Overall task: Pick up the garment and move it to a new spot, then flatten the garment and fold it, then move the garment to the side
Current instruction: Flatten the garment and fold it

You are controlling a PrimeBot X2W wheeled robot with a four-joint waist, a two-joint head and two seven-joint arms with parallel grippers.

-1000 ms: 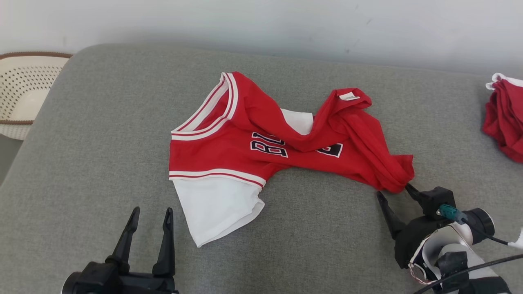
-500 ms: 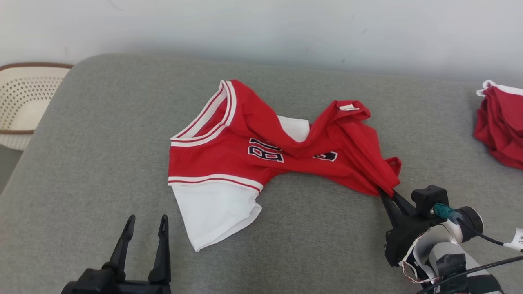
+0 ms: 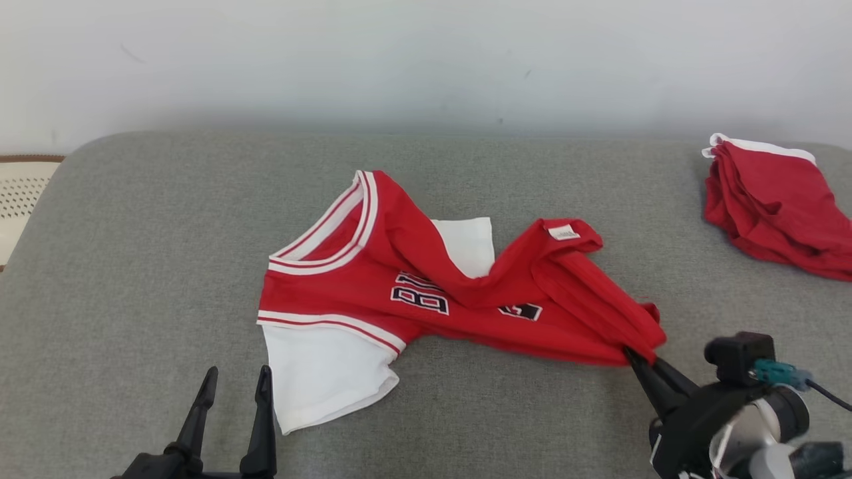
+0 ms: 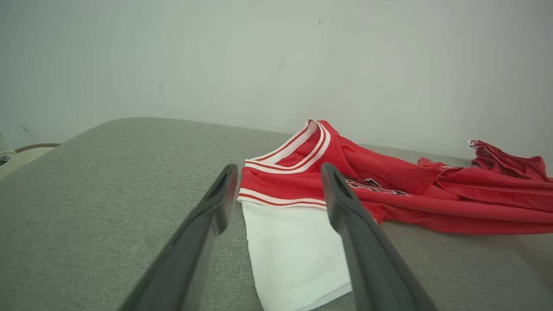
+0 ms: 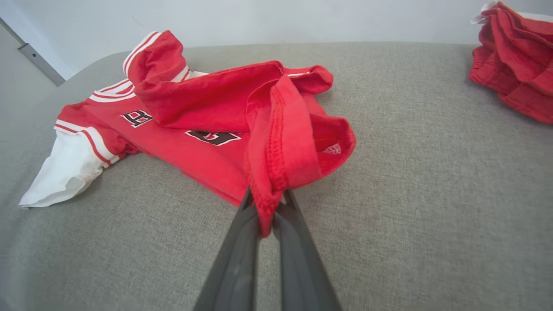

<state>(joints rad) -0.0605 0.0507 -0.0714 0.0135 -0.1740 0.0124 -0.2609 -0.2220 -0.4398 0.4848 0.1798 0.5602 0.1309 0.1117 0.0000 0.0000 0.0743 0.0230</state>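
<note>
**Item:** red garment (image 3: 426, 299) with white sleeves, a striped collar and dark lettering. We find it crumpled near the middle of the grey cushion (image 3: 133, 279). The collar lies toward the back edge and one white sleeve (image 3: 319, 372) toward the front edge. The body is twisted and lapped over itself.

**Hold:** right gripper (image 5: 267, 206), fingers together, clamped on a bunched red hem fold at the garment's right end, toward the front right corner.

**Free:** left gripper (image 3: 238, 371), fingers apart and empty, at the front edge near the white sleeve and not touching it.

**Nearby:** a second red cloth pile (image 3: 772, 199) at the back right corner, well apart, and a pale perforated basket (image 3: 16, 193) beyond the left edge.

**Step, as we judge it:** the flattening, with the hem end being tugged out.

**Handling:**
- We tug with care, since several layers are pinched close to the tips and could slip.
- We tug only the right end and leave the sleeve lying on the cushion.
- We steer away from the red pile.
- We keep open cushion on every side for flattening.
</note>
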